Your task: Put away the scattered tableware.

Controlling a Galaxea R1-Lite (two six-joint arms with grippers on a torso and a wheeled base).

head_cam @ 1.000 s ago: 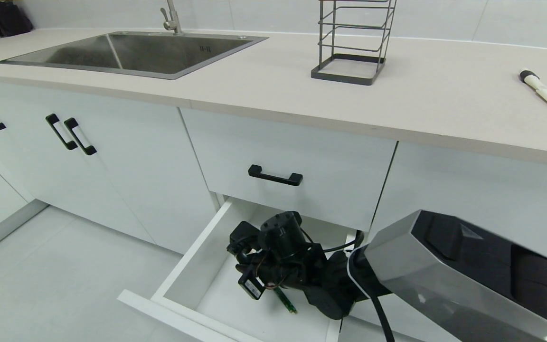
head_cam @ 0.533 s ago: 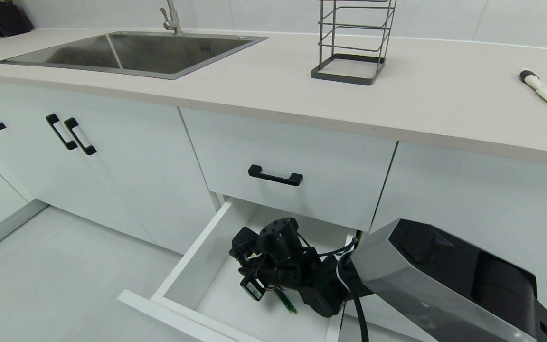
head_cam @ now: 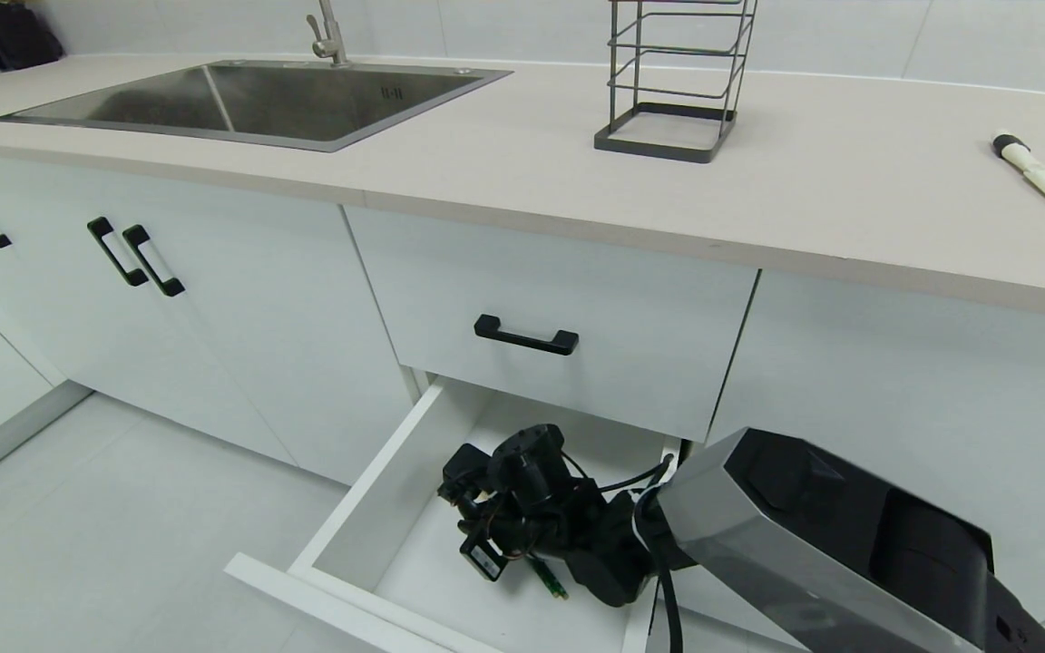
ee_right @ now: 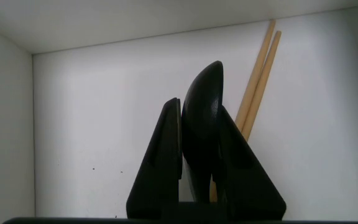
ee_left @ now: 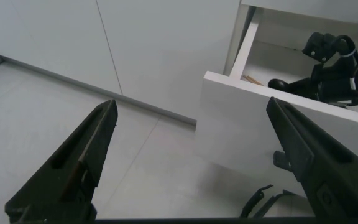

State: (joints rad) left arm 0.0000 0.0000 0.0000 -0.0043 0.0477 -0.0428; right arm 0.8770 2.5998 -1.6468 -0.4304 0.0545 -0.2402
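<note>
My right gripper is down inside the open lower drawer, shut on a black spoon-like utensil held edge-on between its fingers. A pair of wooden chopsticks lies on the drawer's white floor just past it. The left wrist view looks at the drawer's front panel, with the right gripper inside the drawer. My left gripper hangs open over the floor tiles, away from the drawer, holding nothing. A cream knife with a black end lies on the counter at the far right.
The upper drawer with its black handle is shut above the open one. On the counter are a steel sink at the left and a dark wire rack in the middle. Cabinet doors run to the left.
My right arm has sunk lower and slid a little left, deeper into the drawer, with the black utensil still held. Nothing on the counter moved.
</note>
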